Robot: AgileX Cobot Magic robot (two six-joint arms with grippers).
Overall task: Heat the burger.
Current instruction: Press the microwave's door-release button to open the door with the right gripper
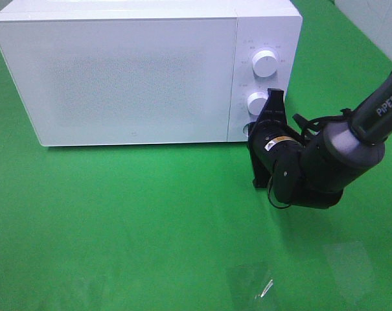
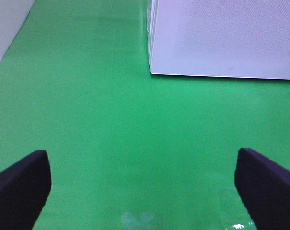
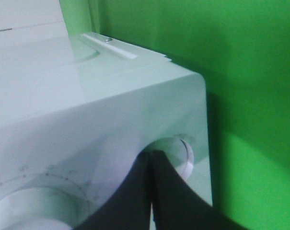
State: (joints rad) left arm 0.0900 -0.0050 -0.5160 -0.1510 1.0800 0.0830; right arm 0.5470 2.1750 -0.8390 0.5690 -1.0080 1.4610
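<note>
The burger is out of view. The white microwave [image 1: 131, 71] stands at the back with its door closed. My right gripper [image 1: 251, 131] is shut, with nothing between its fingers. Its tips sit at the control panel, against the round button [image 1: 246, 128] below the lower knob [image 1: 257, 102]. In the right wrist view the closed tips [image 3: 151, 154] rest on the edge of that round button [image 3: 185, 155], with a knob [image 3: 29, 211] beside them. My left gripper [image 2: 141, 158] is open over bare green table, short of the microwave's front corner [image 2: 152, 72].
The upper knob [image 1: 265, 63] sits higher on the panel. The green table [image 1: 118, 227] stretches in front of the microwave. A small shiny scrap [image 1: 267, 288] lies near the front edge. The right arm [image 1: 338, 152] reaches in from the right.
</note>
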